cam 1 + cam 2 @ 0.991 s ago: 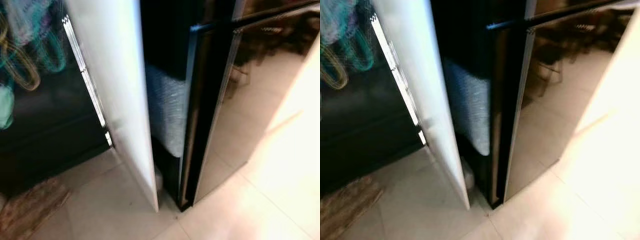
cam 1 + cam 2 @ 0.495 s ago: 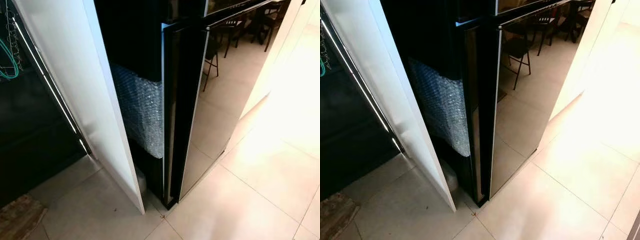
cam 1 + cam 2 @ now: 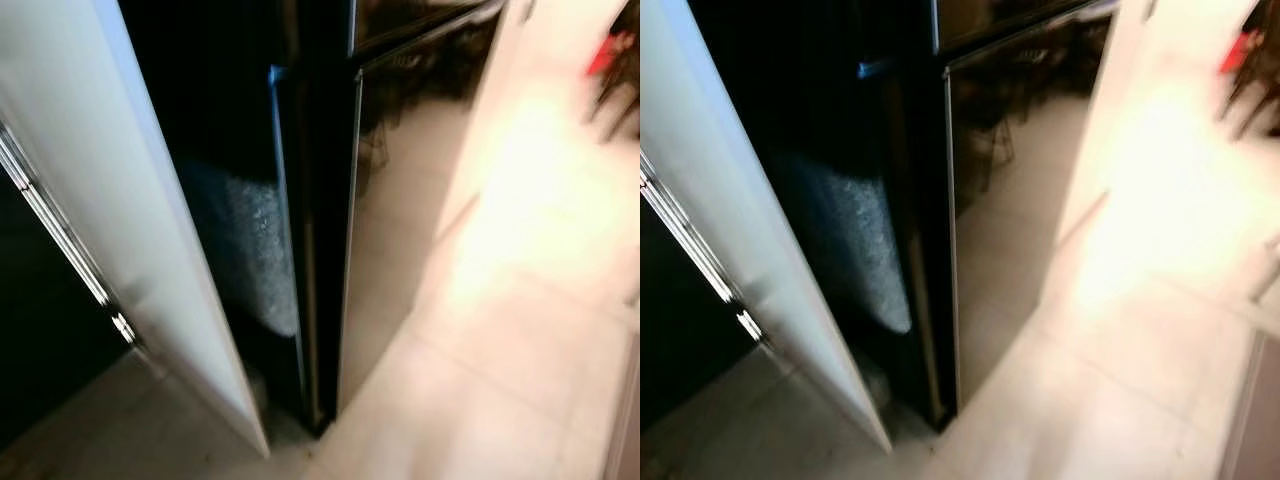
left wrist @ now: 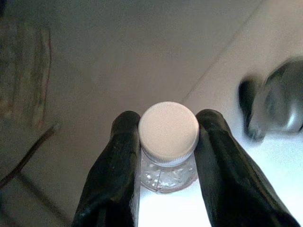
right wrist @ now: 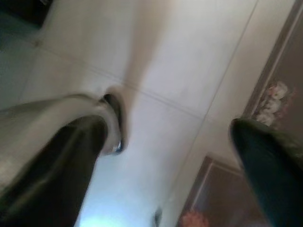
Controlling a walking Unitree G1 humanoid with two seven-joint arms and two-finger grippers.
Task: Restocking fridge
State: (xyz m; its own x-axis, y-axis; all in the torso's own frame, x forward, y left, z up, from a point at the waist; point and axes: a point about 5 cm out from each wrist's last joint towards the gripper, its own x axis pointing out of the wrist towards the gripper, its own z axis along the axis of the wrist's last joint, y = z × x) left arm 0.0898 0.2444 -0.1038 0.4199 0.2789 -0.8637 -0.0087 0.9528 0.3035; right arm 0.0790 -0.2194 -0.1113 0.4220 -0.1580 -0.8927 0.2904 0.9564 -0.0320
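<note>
The tall black glossy fridge [image 3: 400,200] stands ahead, its front mirroring the tiled room. Bubble wrap [image 3: 250,250] covers part of its dark side. A white panel [image 3: 130,230] leans close along that side. In the left wrist view my left gripper [image 4: 169,118] is shut on a clear bottle with a white cap [image 4: 168,135], one black finger on each side of its neck, above the floor. My right gripper [image 5: 170,137] is open over the floor tiles, with nothing between its fingers.
Pale floor tiles [image 3: 500,380] stretch to the right of the fridge. A red thing [image 3: 610,50] and dark chair legs sit at the far right. A metal strip [image 3: 60,240] edges a dark opening left of the white panel. The eye views are blurred.
The whole picture has shifted and blurred: the camera has swung right, showing more floor and the red thing. The fridge and white panel themselves have not moved.
</note>
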